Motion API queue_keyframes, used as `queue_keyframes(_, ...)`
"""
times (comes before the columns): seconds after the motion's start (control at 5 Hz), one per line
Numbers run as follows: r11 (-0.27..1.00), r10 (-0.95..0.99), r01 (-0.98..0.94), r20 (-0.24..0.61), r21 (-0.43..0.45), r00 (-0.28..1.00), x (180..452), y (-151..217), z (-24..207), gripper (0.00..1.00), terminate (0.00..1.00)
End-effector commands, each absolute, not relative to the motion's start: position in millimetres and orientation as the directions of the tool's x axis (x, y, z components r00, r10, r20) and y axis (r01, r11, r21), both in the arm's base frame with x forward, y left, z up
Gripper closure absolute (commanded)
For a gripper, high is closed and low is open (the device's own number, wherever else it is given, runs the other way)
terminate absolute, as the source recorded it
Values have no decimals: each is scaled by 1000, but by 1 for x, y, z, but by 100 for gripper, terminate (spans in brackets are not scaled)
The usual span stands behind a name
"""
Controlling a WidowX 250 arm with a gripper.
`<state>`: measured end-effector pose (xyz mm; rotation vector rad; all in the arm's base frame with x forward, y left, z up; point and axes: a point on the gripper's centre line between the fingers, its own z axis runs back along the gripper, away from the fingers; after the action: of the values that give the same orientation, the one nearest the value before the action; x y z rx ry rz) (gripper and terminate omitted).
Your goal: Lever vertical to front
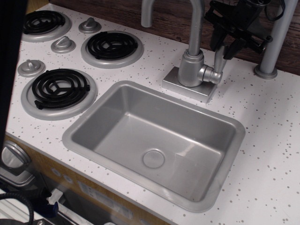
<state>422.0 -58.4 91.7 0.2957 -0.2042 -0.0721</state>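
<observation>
A white, dark-speckled worktop (pixel 276 122) fills the view, with a grey rectangular sink (pixel 154 140) sunk at its centre. Black coil burners (pixel 58 89) in silver rings and grey knobs (pixel 31 67) occupy the 10 o'clock corner. A dark wood-grain back wall (pixel 168 16) runs along 12 o'clock, and a grey post (pixel 276 42) stands at 2 o'clock. Light is even.
</observation>
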Motion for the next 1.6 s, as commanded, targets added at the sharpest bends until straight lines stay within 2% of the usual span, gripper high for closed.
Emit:
queue_keyframes(0.0, 965, -21, -36, 212, 259, 977, 409, -59, 104, 100, 0)
queue_keyframes(0.6, 980, 68, -91, 129, 179, 989, 384, -54, 76, 100, 0)
queue_keyframes(1.0, 988, 90, -104, 119, 116, 989, 376, -48, 52, 100, 0)
queue_keyframes(1.2, 986, 91, -105, 111, 129, 990, 375, -49, 55, 100, 0)
queue_keyframes(1.4, 980, 100, -117, 111, 162, 989, 370, -55, 68, 0, 0)
